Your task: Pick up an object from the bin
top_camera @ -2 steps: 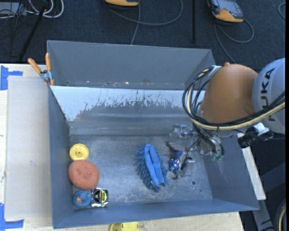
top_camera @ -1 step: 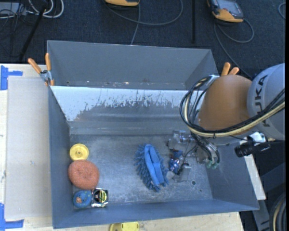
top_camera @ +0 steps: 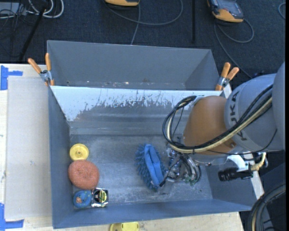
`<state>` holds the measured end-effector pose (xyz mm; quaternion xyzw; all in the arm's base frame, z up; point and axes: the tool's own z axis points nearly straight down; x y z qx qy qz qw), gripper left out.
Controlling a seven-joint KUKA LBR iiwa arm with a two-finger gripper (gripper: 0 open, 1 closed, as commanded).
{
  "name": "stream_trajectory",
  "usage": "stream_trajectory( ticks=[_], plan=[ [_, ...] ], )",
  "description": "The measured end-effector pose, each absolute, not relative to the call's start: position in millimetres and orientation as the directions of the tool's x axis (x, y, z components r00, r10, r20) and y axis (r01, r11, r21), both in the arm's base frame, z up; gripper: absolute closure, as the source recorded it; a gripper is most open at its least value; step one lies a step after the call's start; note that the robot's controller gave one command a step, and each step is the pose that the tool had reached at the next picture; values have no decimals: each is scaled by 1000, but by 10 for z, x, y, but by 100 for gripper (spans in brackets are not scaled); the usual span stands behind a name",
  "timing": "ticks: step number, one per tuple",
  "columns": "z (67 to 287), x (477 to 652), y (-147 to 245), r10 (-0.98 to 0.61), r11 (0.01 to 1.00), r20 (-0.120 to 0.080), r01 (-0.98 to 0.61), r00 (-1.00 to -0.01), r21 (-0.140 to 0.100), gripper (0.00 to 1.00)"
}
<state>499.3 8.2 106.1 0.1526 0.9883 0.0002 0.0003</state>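
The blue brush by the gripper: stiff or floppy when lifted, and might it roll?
The blue brush looks fringed along its edges, so those parts would probably give when squeezed. Its long, flattish shape suggests it won't roll. It seems light for its size, so a nudge from the gripper beside it could slide it.

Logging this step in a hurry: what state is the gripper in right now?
Gripper: cannot be told whether open or closed; it is down close beside the blue bristly brush.
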Motion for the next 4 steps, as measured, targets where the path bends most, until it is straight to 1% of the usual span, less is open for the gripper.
stream_trajectory(
  ticks=[1,2,3,4],
  plan=[
    [692,5138,-23,185,983,1,185,-983,0,100],
    [692,5138,-22,185,983,1,185,-983,0,100],
    [1136,5036,-96,174,985,5,174,-985,-1,100],
    [1397,5098,-163,165,986,-3,165,-986,0,100]
  ],
)
